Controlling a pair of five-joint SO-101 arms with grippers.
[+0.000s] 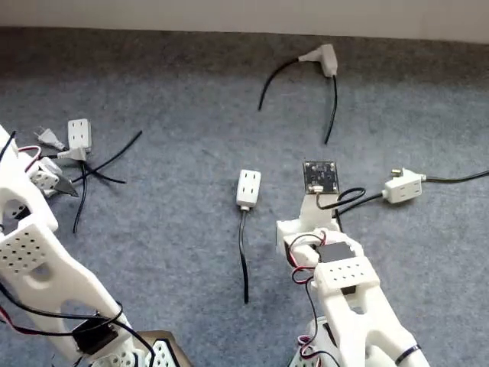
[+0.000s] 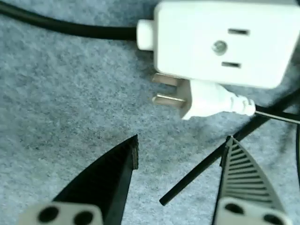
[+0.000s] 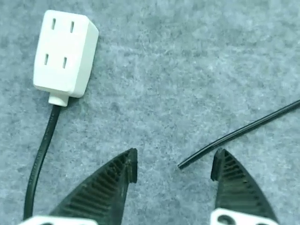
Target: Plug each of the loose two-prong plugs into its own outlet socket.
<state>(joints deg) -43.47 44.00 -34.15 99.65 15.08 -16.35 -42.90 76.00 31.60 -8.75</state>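
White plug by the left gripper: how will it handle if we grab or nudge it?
The plug looks small and hard-bodied, so probably light and rigid in a grip. Its thin cord likely flops and drags, twisting the plug. It lies flat on fuzzy carpet, so a push should scoot it, not roll it.

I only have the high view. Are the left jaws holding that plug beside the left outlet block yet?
Observer: No. In the left wrist view the left jaws stand open, gripping nothing; the white plug lies just ahead of them.
Operator: Are its prongs in a socket?
Observer: No. Both prongs are bare, beside the white outlet block, not in its slots.
Operator: And the right jaws?
Observer: Open too, with a loose black cord end lying between them.
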